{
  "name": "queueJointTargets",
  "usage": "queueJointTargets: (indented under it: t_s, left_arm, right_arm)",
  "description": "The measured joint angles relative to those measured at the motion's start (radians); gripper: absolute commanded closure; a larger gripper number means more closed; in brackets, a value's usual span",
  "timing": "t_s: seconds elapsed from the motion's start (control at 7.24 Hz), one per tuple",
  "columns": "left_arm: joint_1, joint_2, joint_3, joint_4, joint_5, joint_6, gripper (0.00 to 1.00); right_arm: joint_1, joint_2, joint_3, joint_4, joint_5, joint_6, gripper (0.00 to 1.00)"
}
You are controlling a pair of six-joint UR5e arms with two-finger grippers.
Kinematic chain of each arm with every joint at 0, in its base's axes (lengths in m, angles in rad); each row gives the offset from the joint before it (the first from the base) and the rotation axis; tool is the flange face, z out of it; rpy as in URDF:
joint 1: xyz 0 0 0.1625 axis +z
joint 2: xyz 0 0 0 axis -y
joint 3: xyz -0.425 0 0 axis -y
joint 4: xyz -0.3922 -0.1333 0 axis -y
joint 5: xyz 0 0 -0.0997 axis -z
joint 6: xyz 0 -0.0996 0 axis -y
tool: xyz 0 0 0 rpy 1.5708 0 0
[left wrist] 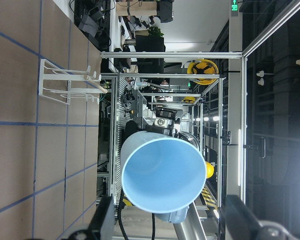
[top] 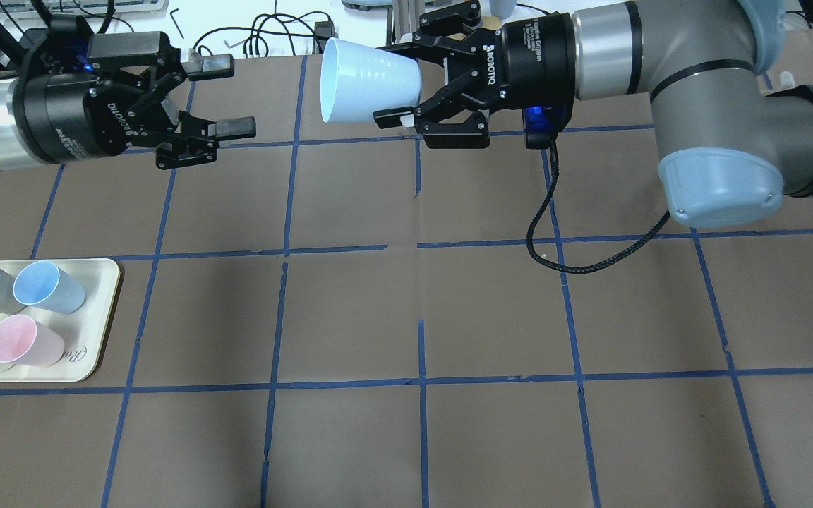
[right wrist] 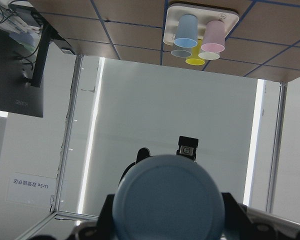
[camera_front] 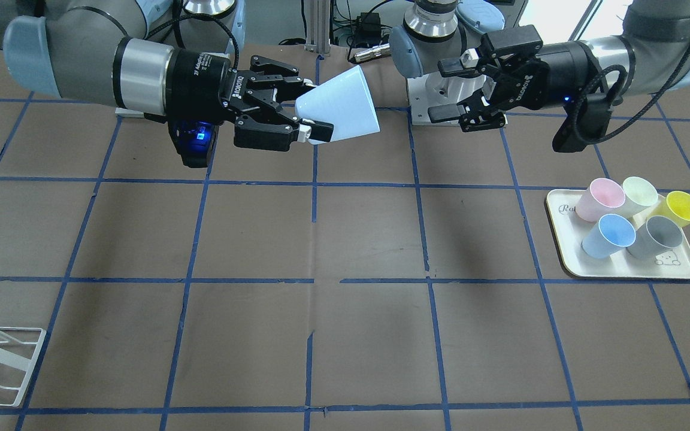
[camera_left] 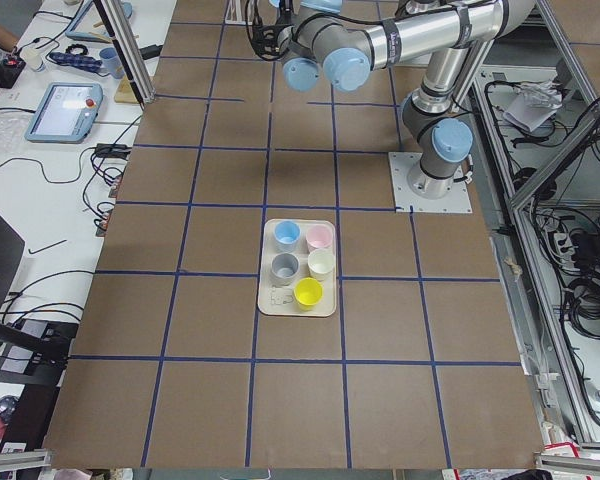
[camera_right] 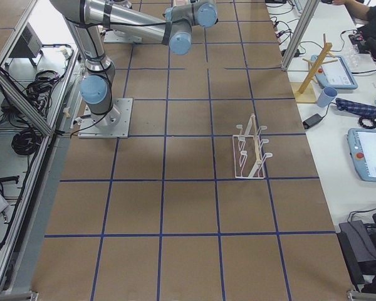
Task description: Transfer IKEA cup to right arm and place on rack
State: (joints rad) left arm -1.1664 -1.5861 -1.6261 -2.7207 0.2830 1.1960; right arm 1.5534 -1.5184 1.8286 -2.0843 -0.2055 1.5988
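Overhead exterior: empty IKEA cup (top: 371, 81), sideways

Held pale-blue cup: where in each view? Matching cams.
Front-facing: cup top centre.
Overhead: cup top, left of centre.
Exterior left: cannot make it out.
Exterior right: not in it.
Left wrist: cup lower centre, mouth toward camera.
Right wrist: cup bottom centre, base toward camera.
Landmark: tray of cups, right in front-facing, left overhead.

Six cups are counted: one pale blue cup (camera_front: 345, 105), and five on the one tray (camera_front: 614, 269): pink cup (camera_front: 599, 199), cream cup (camera_front: 639, 191), yellow cup (camera_front: 680, 208), blue cup (camera_front: 611, 234), grey cup (camera_front: 659, 235). Two arms (left arm (camera_front: 620, 54), right arm (camera_front: 81, 60)), two hands (left hand (camera_front: 444, 90), right hand (camera_front: 313, 108)) and one rack (camera_right: 254, 149) are seen.
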Motion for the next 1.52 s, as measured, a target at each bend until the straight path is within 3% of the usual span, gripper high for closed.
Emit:
queueJointTargets:
  t_s: [0.41, 0.69, 0.83, 1.11, 1.24, 1.52]
  left_arm:
    - [0.112, 0.001, 0.018, 0.030, 0.238, -0.035, 0.24]
    - [0.156, 0.002, 0.042, 0.176, 0.420, -0.168, 0.21]
    - [0.155, -0.005, 0.049, 0.273, 0.467, -0.263, 0.19]
    - [0.074, -0.023, 0.051, 0.539, 0.574, -0.553, 0.08]
    - [-0.015, -0.028, 0.051, 0.716, 0.665, -0.762, 0.03]
    - [-0.206, -0.039, 0.055, 1.010, 0.946, -1.103, 0.00]
  right_arm:
    - [-0.017, -0.105, 0.013, 0.000, -0.189, -0.116, 1.00]
    - [-0.017, -0.160, 0.029, 0.003, -0.284, -0.244, 1.00]
    - [-0.015, -0.173, 0.037, 0.009, -0.341, -0.311, 1.00]
    - [-0.004, -0.200, 0.053, 0.100, -0.542, -0.543, 1.00]
    - [-0.003, -0.219, 0.057, 0.197, -0.691, -0.715, 1.00]
    - [-0.009, -0.239, 0.053, 0.300, -0.975, -0.916, 1.00]
